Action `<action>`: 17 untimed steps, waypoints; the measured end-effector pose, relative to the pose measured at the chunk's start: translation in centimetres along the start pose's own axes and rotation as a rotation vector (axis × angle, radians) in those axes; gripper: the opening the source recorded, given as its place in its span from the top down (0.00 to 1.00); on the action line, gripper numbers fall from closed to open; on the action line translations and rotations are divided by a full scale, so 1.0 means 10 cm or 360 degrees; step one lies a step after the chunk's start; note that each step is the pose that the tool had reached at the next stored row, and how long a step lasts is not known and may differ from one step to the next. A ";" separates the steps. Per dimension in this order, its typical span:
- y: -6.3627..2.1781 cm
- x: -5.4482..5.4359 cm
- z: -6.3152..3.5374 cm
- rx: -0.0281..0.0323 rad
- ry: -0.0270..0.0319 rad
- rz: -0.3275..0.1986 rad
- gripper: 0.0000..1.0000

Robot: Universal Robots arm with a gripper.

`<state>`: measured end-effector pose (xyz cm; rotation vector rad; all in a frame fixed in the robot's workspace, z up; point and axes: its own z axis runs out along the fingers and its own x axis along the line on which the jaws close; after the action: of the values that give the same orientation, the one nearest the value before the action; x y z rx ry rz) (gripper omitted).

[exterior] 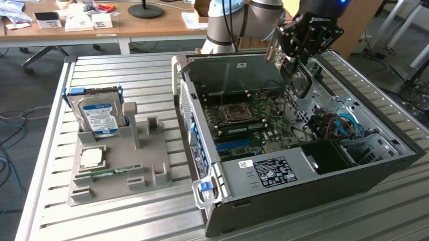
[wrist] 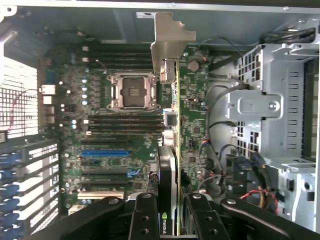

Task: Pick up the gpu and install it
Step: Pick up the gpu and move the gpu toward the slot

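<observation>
My gripper (exterior: 296, 63) is shut on the gpu (exterior: 301, 80), a dark card with a fan and a metal end bracket (exterior: 274, 50). It holds the card on edge in the air over the far side of the open computer case (exterior: 322, 191). In the wrist view the gpu (wrist: 173, 125) runs edge-on away from my gripper (wrist: 170, 212), its bracket (wrist: 170, 40) towards the case's rear wall. Below it lies the green motherboard (wrist: 125, 125), where the blue expansion slot (wrist: 105, 153) lies to one side of the card. The card hangs clear above the board.
A grey holder (exterior: 120, 165) on the slatted table, at the exterior view's left, carries a hard drive (exterior: 97, 113), a processor (exterior: 92, 158) and a memory stick (exterior: 107, 172). Inside the case are a metal drive cage (wrist: 270, 105) and loose cables (exterior: 338, 125). A cluttered desk (exterior: 134, 25) stands behind.
</observation>
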<state>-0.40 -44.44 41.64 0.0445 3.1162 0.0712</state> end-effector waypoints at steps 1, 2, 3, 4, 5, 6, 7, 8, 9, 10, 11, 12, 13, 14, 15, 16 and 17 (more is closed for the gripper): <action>0.002 -0.05 0.001 0.00001 0.00000 0.0000 0.73; 0.004 -0.11 0.003 0.00001 0.00000 0.0000 0.73; 0.004 -0.13 0.003 0.00001 0.00000 0.0000 0.73; 0.005 -0.16 0.004 0.00001 -0.00001 0.0000 0.73; 0.006 -0.18 0.005 -0.00001 -0.00001 0.0000 0.73; 0.007 -0.21 0.006 -0.00001 -0.00001 0.0000 0.73; 0.007 -0.23 0.006 -0.00001 0.00000 0.0000 0.73; 0.007 -0.25 0.006 -0.00001 -0.00001 0.0000 0.73; 0.007 -0.25 0.006 0.00000 0.00000 0.0000 0.73; 0.007 -0.25 0.006 0.00000 0.00000 0.0000 0.73; 0.007 -0.25 0.006 0.00001 0.00000 0.0000 0.73; 0.007 -0.25 0.006 0.00001 0.00000 0.0000 0.73; 0.007 -0.25 0.007 0.00000 -0.00001 0.0000 0.73; 0.008 -0.26 0.007 -0.00001 0.00000 0.0000 0.73; 0.008 -0.28 0.007 -0.00001 -0.00001 0.0000 0.73; 0.009 -0.29 0.007 0.00000 -0.00001 0.0000 0.73; 0.009 -0.30 0.007 0.00001 0.00000 0.0000 0.73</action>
<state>2.64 -44.43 41.64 0.0442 3.1162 0.0711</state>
